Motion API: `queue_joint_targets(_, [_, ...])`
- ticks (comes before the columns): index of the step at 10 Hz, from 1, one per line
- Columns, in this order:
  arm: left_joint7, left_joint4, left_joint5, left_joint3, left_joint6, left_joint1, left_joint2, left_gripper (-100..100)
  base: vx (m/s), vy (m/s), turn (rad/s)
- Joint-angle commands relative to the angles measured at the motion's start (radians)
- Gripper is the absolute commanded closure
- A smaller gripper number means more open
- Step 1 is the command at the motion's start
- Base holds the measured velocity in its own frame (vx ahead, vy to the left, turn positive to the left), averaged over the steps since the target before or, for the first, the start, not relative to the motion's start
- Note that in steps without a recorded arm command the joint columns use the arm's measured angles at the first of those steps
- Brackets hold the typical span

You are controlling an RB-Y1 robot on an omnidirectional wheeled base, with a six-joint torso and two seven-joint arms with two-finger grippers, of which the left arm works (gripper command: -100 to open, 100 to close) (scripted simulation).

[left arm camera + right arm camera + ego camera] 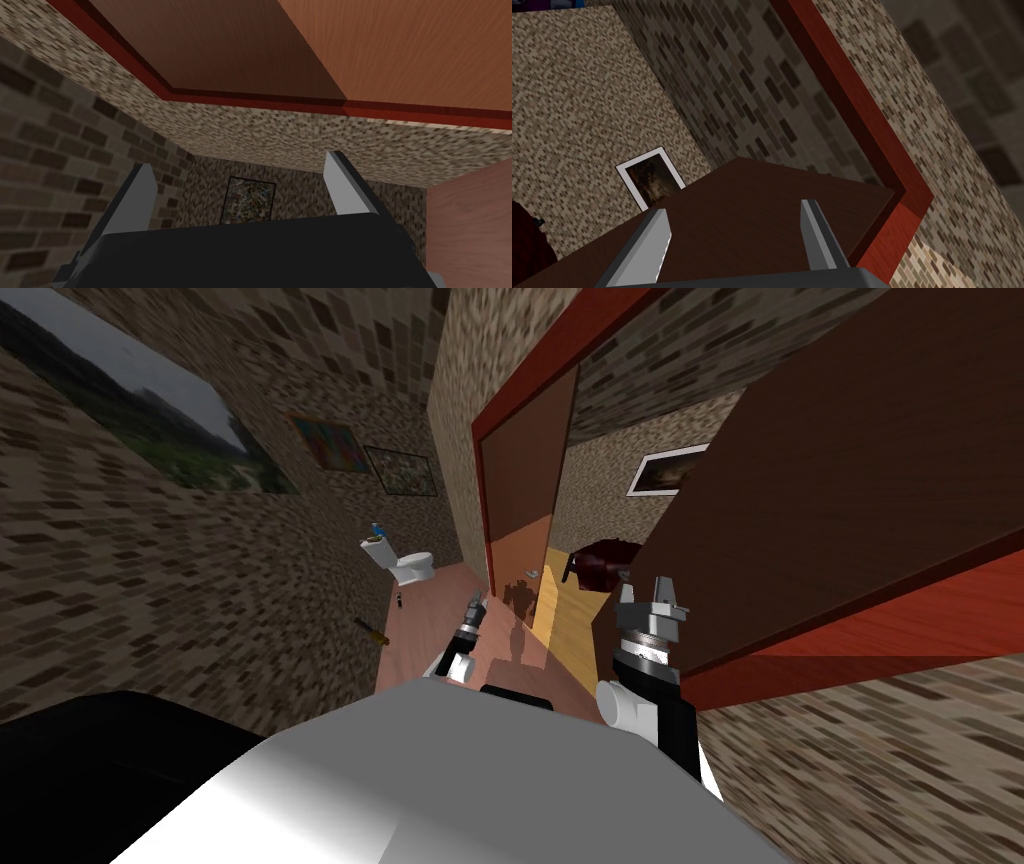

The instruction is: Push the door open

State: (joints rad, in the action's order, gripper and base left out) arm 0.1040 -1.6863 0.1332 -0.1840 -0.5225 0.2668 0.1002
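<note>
Right gripper [735, 207], jaws spread and empty, is facing the brown door [772, 185], which is standing ajar off the red frame [857, 105]. Left gripper [240, 162] is likewise gaping. Risk: blades slipping past the door's edge and jamming against the frame.

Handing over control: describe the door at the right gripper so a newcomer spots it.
Find the red door frame in the mottled brick wall. The door, a flat slab standing ajar beside it ahead of the right gripper, is dark brown wood grain, darker than the frame.
</note>
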Motion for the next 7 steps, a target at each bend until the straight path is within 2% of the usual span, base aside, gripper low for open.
queue_joint_targets(1, [0.002,0.030,0.007,-0.013,-0.007,-0.012,0.002,-100,0.085,0.051,-0.077])
queue_joint_targets(7, [0.010,0.153,0.030,-0.059,-0.040,-0.059,0.005,-100,0.092,0.048,-0.079])
